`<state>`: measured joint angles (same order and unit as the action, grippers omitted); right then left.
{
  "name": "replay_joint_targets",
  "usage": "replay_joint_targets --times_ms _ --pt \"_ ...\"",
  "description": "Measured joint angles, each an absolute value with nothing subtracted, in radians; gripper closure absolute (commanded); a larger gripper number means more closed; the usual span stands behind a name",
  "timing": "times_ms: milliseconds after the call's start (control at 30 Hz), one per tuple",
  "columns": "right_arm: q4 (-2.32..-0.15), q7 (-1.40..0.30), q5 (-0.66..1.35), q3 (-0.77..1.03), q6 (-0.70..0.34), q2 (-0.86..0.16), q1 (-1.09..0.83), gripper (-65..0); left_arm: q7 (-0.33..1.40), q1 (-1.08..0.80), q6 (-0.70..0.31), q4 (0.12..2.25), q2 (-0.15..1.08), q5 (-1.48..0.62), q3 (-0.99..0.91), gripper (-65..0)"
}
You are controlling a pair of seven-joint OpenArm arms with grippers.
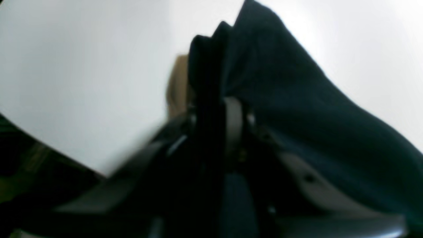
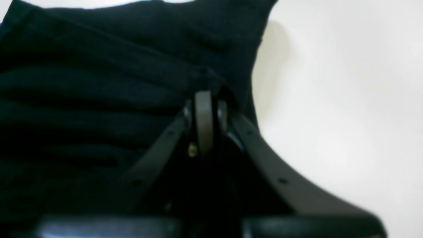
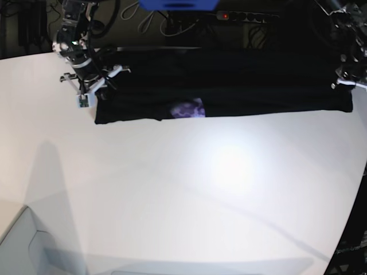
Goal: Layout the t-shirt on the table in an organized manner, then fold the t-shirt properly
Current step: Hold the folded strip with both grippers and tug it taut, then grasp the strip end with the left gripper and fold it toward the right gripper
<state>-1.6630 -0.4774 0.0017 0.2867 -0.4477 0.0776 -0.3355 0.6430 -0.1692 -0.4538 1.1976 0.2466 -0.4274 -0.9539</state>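
While the white surface [image 3: 189, 189] spreads wide, the t-shirt [image 3: 229, 86] stretches across its far edge, purple print peeking out below. Right tool [image 2: 205, 96] is clamped on black cloth; left tool [image 1: 214, 109] pinches a bunched fold.

The white surface [image 3: 189, 189] carried the black t-shirt [image 3: 241, 91], stretched in a long band along its far edge, purple print showing.
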Motion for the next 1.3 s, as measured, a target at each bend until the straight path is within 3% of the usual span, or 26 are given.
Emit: replay_joint_targets --times_ms 267,733,967,1300 --pt "-1.663 -0.478 0.004 0.287 -0.448 0.078 -0.336 0.0 0.660 -0.110 -0.440 1.207 0.252 -0.392 -0.892 -0.1" --pt "-1.662 -0.490 0.000 0.287 -0.448 0.077 -0.316 0.0 0.730 -0.170 -0.434 1.713 0.146 -0.349 -0.806 -0.1" --pt "-1.659 -0.497 -0.003 0.287 -0.448 0.080 -0.308 0.0 0.722 -0.290 -0.432 1.919 0.078 -0.299 -0.595 -0.1" --pt "-1.660 -0.496 -0.004 0.287 -0.448 0.091 -0.307 0.0 0.718 -0.318 -0.426 1.935 -0.129 -0.044 -0.283 -0.1"
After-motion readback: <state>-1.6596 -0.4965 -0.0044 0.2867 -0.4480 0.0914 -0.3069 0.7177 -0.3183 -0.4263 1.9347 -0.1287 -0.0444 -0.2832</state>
